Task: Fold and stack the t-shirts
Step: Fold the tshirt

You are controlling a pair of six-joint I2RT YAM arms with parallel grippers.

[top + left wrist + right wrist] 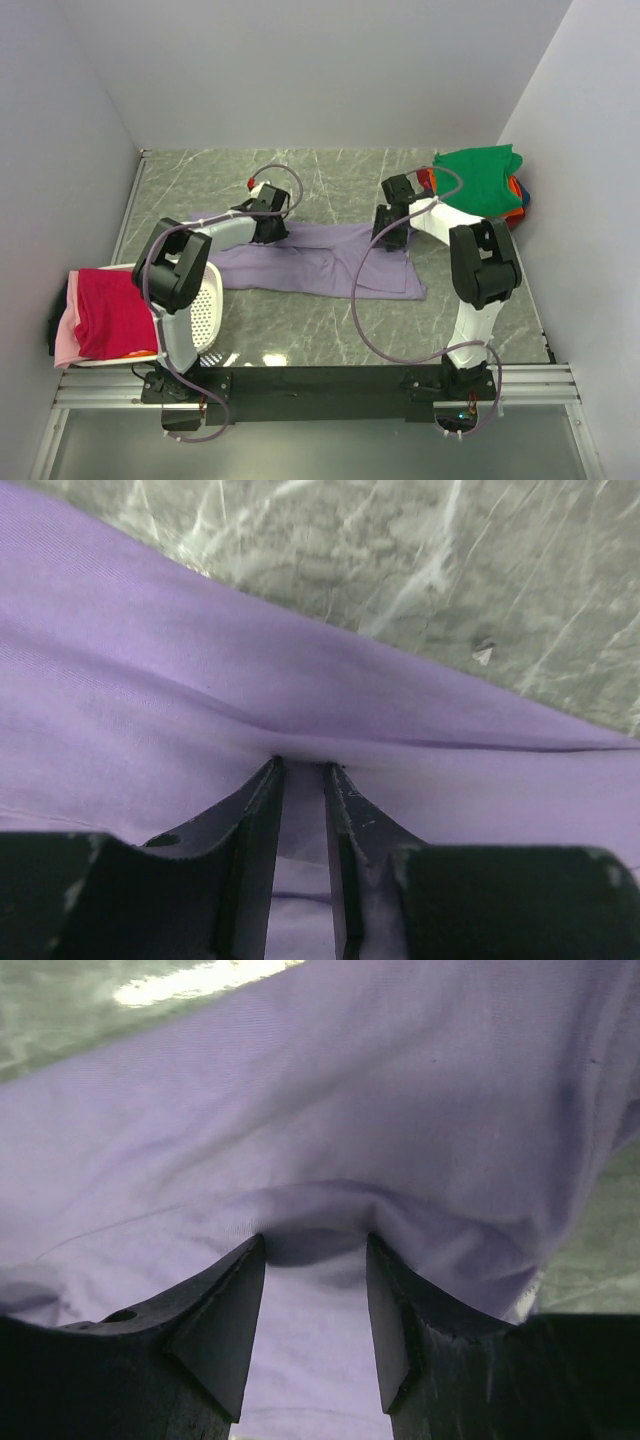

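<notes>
Overhead, the lavender t-shirt [320,268] lies spread across the middle of the table [330,180], with the left gripper [270,232] and right gripper [388,236] both down on its far edge. Left wrist: narrow jaws stand part open around a fold of the shirt, not clamped. Right wrist: the jaws stand wider, tips pressed into cloth that humps between them, unclamped.

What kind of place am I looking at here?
Probably a robot lab bench: a left arm and right arm bolted to a rail, plain white walls boxing in the table, a purple shirt and a basket as props.
</notes>
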